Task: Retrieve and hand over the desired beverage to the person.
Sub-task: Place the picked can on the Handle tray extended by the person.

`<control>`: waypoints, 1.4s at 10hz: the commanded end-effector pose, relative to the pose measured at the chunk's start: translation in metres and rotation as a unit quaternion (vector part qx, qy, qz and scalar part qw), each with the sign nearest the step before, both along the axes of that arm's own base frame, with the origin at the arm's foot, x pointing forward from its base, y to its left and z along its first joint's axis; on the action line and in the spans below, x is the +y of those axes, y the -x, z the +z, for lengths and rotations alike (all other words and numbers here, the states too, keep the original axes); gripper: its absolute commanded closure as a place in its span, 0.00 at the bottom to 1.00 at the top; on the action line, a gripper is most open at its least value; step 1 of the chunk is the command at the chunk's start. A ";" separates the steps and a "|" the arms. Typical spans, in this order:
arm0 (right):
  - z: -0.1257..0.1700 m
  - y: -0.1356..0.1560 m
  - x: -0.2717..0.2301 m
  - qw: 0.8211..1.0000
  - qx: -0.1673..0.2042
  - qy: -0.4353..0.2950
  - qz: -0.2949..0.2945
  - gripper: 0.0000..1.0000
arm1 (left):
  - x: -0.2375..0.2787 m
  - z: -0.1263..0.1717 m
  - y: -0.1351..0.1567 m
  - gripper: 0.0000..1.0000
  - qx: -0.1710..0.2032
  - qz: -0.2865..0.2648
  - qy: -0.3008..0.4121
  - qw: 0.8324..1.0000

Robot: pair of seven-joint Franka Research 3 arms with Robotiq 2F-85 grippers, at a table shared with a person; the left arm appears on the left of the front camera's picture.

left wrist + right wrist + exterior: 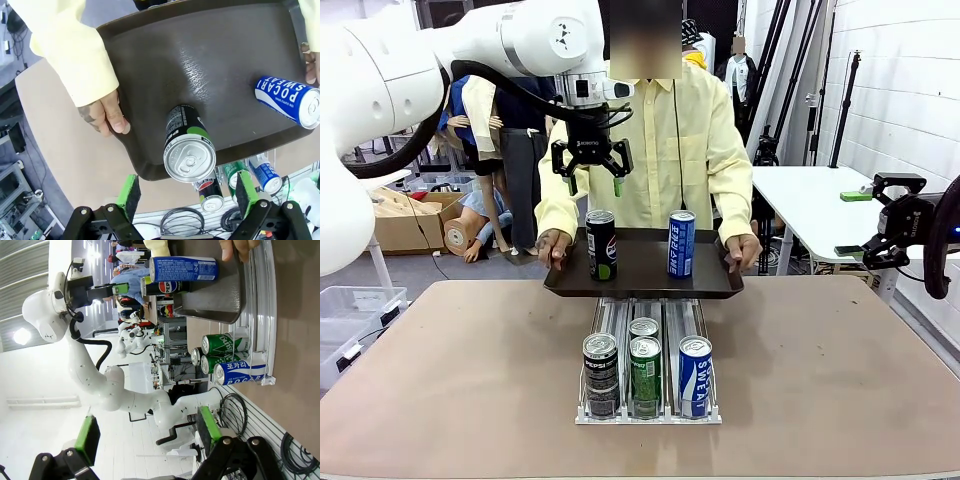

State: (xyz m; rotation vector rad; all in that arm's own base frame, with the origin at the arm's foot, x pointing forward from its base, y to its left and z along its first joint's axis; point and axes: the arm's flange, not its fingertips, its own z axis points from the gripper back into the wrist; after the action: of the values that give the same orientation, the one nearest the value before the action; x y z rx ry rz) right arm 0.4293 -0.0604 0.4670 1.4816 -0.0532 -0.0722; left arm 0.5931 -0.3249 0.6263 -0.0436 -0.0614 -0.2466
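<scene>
The person (660,150) wears pale yellow. The tray (645,278) is dark brown, holding a black Pepsi can (601,244) and a blue-and-white Pocari Sweat can (681,243). The green can (645,376) in the clear rack (620,415) has white lettering. The tabletop (450,380) is tan.

Person (660,140) in pale-yellow shirt behind table, both hands on tray (642,282)

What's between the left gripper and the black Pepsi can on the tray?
Nothing: in the front view the open left gripper hangs over the black Pepsi can with bare air between.
</scene>
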 end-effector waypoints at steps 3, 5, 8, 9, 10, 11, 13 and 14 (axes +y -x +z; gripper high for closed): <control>0.000 0.000 0.001 1.000 0.001 0.005 -0.002 0.00 | 0.001 0.003 0.000 0.00 -0.003 0.000 0.001 1.000; 0.000 0.000 0.001 1.000 0.001 0.005 -0.002 0.00 | 0.001 0.003 0.000 0.00 -0.003 0.000 0.001 1.000; 0.000 0.000 0.001 1.000 0.001 0.005 -0.002 0.00 | -0.007 0.041 0.007 0.00 0.010 0.003 0.102 0.995; 0.000 0.000 0.001 1.000 0.001 0.005 -0.002 0.00 | 0.016 0.055 0.015 0.00 0.016 0.028 0.149 0.988; 0.000 0.000 0.001 1.000 0.001 0.005 -0.002 0.00 | 0.040 0.065 0.024 0.00 0.022 0.044 0.192 0.980; 0.000 0.000 0.001 1.000 0.001 0.005 -0.002 0.00 | 0.064 0.071 0.033 0.00 0.019 0.062 0.222 0.973; 0.000 0.000 0.001 1.000 0.001 0.005 -0.002 0.00 | 0.119 0.070 0.051 0.00 0.028 0.108 0.272 0.956; 0.000 0.000 0.001 1.000 0.001 0.005 -0.002 0.00 | 0.145 0.064 0.065 0.00 0.028 0.124 0.298 0.946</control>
State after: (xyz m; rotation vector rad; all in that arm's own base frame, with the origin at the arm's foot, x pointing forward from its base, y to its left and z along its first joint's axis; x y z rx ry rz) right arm 0.4292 -0.0610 0.4670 1.4817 -0.0542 -0.0733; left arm 0.5794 -0.2037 0.7346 -0.5859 -0.0683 -0.0064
